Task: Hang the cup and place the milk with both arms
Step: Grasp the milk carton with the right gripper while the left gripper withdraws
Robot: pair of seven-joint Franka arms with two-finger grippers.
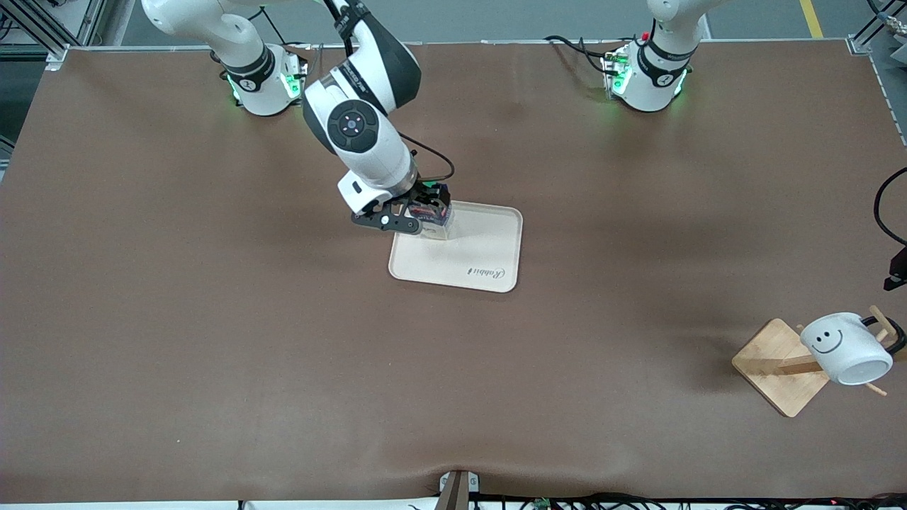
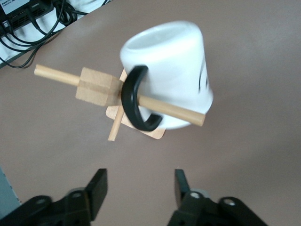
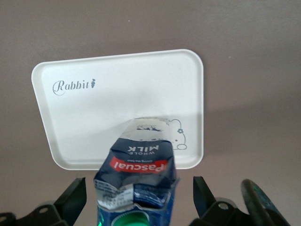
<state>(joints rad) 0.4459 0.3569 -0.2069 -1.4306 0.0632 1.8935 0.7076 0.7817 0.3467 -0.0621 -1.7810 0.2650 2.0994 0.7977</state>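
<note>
The milk, a dark-blue carton with a red label and green cap, stands upright on the cream tray, at the corner nearest the right arm's base. My right gripper is around it. In the right wrist view the milk sits between my open fingers with a gap on each side, and my right gripper is not touching it. The cup hangs by its black handle on a peg of the wooden rack. My left gripper is open and empty.
The tray carries a "Rabbit" print and holds only the milk. The rack's pegs stick out sideways from its post. Cables lie along the table edge nearest the front camera. Brown tabletop lies between tray and rack.
</note>
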